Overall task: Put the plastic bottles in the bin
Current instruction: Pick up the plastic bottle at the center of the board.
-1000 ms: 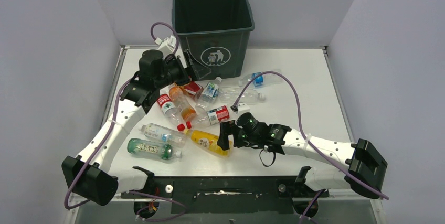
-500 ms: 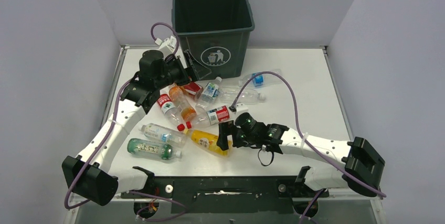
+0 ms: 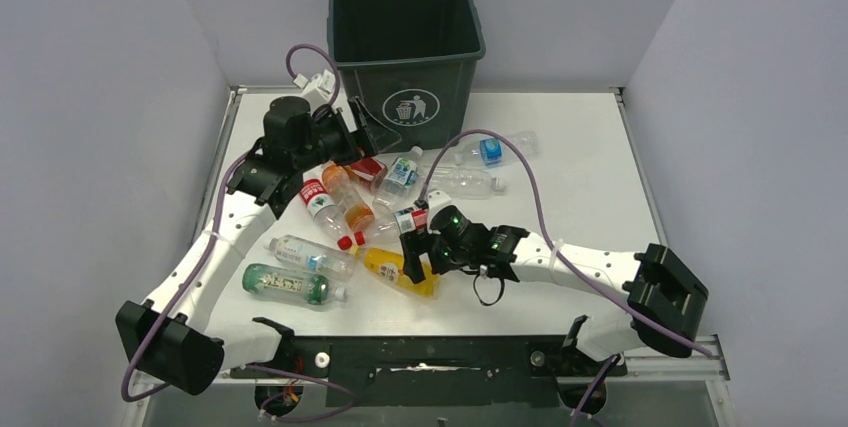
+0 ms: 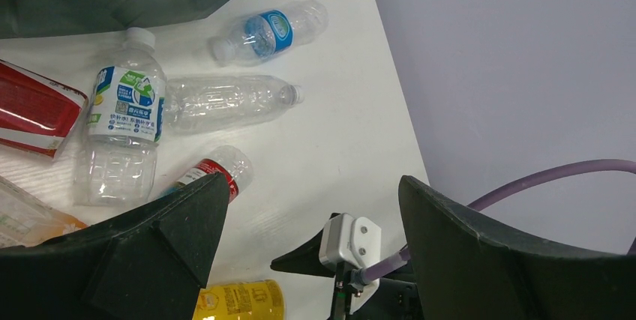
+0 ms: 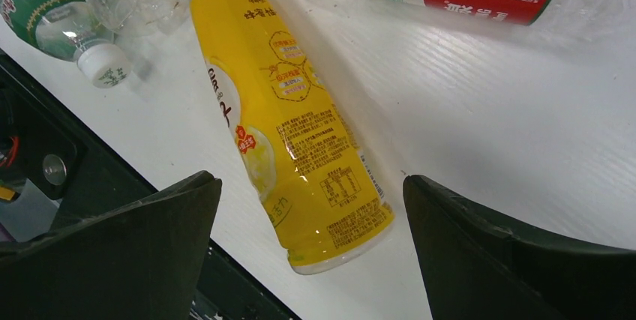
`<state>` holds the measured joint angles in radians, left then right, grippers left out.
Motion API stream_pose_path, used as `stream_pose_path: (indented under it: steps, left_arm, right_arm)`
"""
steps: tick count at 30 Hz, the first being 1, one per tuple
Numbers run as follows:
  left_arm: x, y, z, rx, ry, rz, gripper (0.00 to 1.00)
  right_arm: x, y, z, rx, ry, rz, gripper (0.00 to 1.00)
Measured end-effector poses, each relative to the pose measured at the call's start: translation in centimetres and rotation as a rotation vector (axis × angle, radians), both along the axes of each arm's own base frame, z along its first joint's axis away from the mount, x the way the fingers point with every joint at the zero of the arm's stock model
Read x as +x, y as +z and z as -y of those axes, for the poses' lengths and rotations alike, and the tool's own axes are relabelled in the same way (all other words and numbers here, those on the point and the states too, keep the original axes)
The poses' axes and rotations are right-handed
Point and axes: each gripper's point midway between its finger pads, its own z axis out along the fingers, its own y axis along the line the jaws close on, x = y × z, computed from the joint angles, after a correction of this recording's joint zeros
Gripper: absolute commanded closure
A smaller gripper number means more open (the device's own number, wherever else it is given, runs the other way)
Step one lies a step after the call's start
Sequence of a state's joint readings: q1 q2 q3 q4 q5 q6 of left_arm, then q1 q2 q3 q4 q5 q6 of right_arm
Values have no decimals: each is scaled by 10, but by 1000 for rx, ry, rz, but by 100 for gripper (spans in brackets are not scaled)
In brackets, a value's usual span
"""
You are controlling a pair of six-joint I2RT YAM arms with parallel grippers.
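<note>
- Right wrist view – the right gripper point(image 5: 311, 207) hangs over the yellow bottle point(image 5: 292, 125), jaws spread wide and clamping nothing.
- The jaws straddle the bottle's base end across its width — judged a set-up for a grasp.
- The left gripper point(image 4: 311, 200), jaws apart and empty, hovers at the bin's point(image 3: 440, 97) near-left corner.
- The other plastic bottles point(image 3: 318, 199) lie on the table point(image 3: 600, 187), near of the bin.

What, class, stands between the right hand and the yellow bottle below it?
Nothing visible. The right hand is open above the yellow bottle, whose upper side shows fully uncovered in the wrist view.
</note>
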<state>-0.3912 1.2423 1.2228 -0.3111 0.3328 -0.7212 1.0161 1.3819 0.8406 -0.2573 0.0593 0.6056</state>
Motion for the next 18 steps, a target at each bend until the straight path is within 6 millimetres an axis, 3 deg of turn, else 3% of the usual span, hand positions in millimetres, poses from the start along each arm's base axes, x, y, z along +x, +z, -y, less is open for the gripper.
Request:
stream_pose_path:
  steps: [18]
  left_arm:
    - [-7,2,-3,-1,0,2,16]
  right_arm:
    - [-22,-40,-6,-69,167,-57,2]
